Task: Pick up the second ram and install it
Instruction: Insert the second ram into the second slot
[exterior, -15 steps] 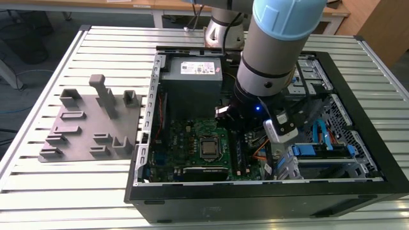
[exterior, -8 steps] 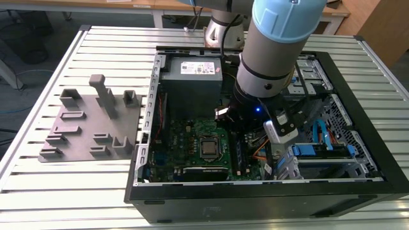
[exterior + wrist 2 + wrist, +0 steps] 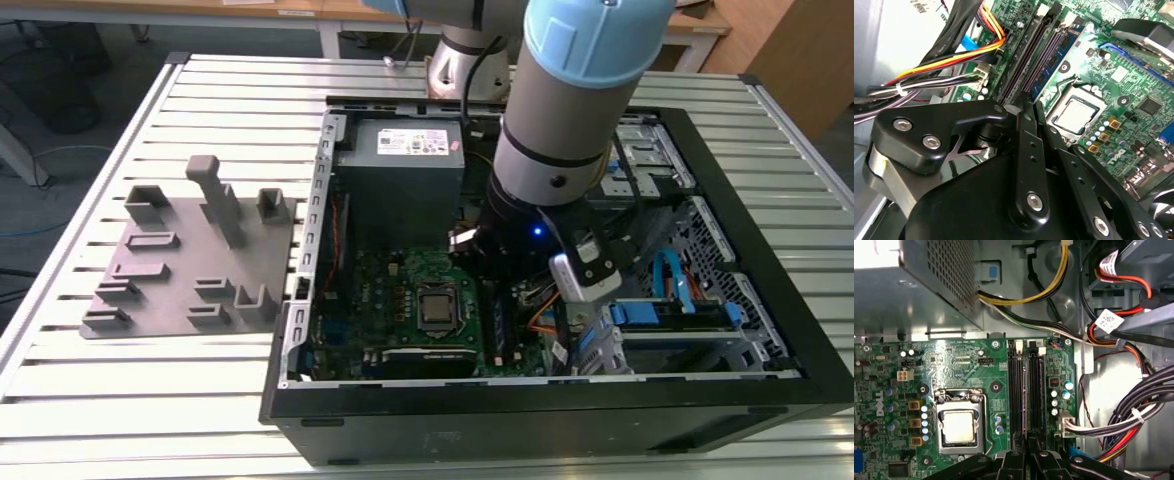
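My gripper (image 3: pixel 1027 454) hangs low inside the open computer case, right over the memory slots (image 3: pixel 1026 390) of the green motherboard (image 3: pixel 954 365). Its two black fingers (image 3: pixel 1031 145) stand close together, shut on a thin dark strip seen edge-on, the second ram (image 3: pixel 1027 442), which lies in line with the slots (image 3: pixel 1029 50). In the exterior view the arm (image 3: pixel 561 130) reaches down beside the processor socket (image 3: pixel 437 308) and hides the fingertips.
A grey fixture plate (image 3: pixel 174 270) with upright blocks lies on the table at the exterior view's left of the case (image 3: pixel 534 410). The power supply (image 3: pixel 400 170) and bundles of cables (image 3: pixel 1134 415) crowd the slots. Blue drive brackets (image 3: pixel 667 310) sit at the right.
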